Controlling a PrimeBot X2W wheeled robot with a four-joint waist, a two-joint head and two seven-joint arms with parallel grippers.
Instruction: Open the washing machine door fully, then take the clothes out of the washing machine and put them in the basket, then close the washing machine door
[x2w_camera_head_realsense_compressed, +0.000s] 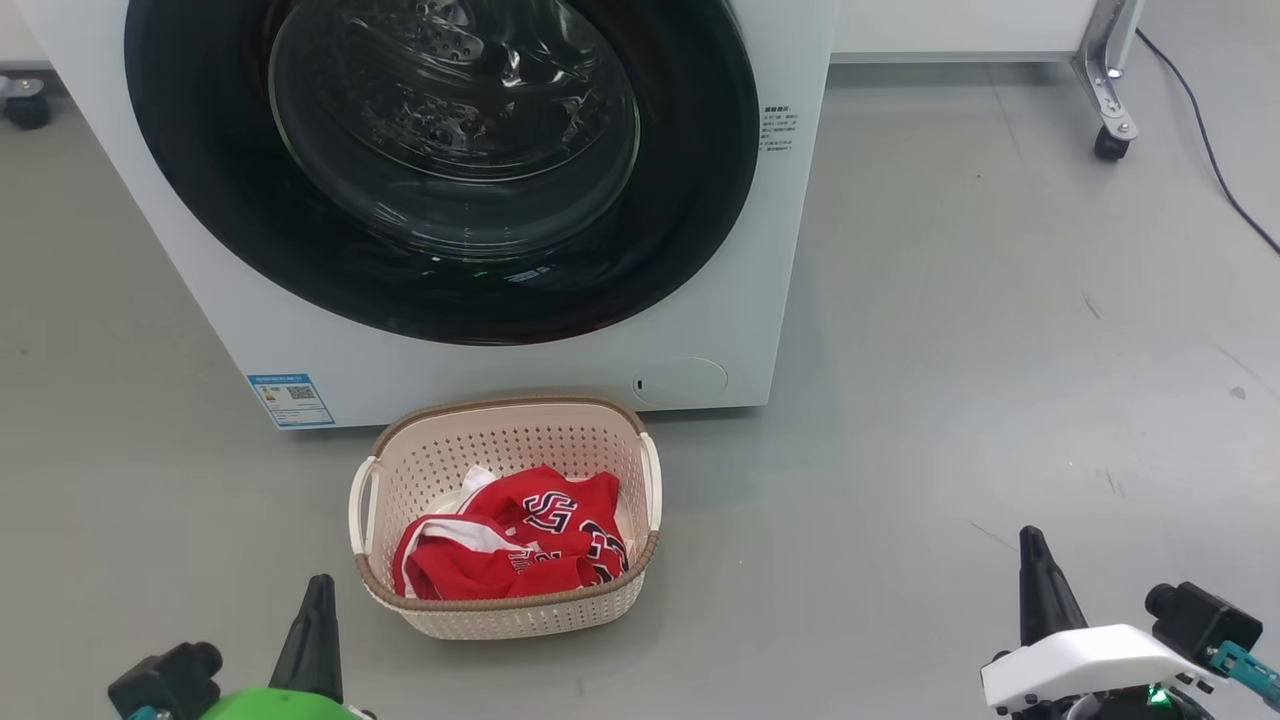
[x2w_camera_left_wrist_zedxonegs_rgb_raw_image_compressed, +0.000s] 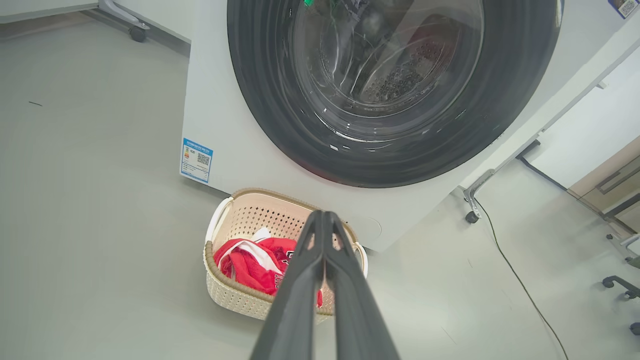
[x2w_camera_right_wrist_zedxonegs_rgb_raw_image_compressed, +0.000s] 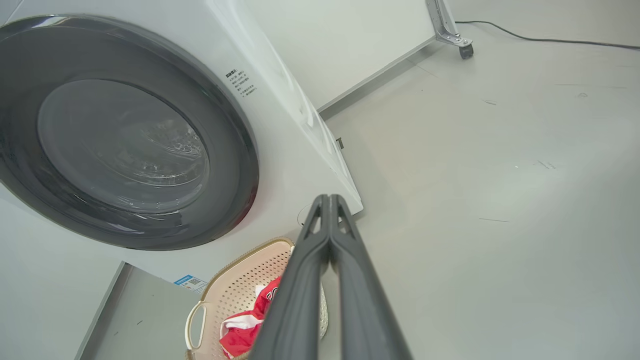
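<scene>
My left gripper (x2w_camera_head_realsense_compressed: 318, 600) and right gripper (x2w_camera_head_realsense_compressed: 1032, 550) are pressed together, empty. The clothes (x2w_camera_head_realsense_compressed: 520, 550) lie in the basket (x2w_camera_head_realsense_compressed: 510, 405). The washing machine door (x2w_camera_head_realsense_compressed: 200, 200) looks closed; if it isn't clicked in tight, it may swing open.

L gripper (x2w_camera_head_realsense_compressed: 320, 590) low at left, fingers pressed together, tips pointing up head view, green wrist cover (x2w_camera_head_realsense_compressed: 270, 706) below; R gripper (x2w_camera_head_realsense_compressed: 1032, 550) low at right, fingers likewise tip to tip, white wrist housing (x2w_camera_head_realsense_compressed: 1080, 660) beneath; both hold nothing.
</scene>
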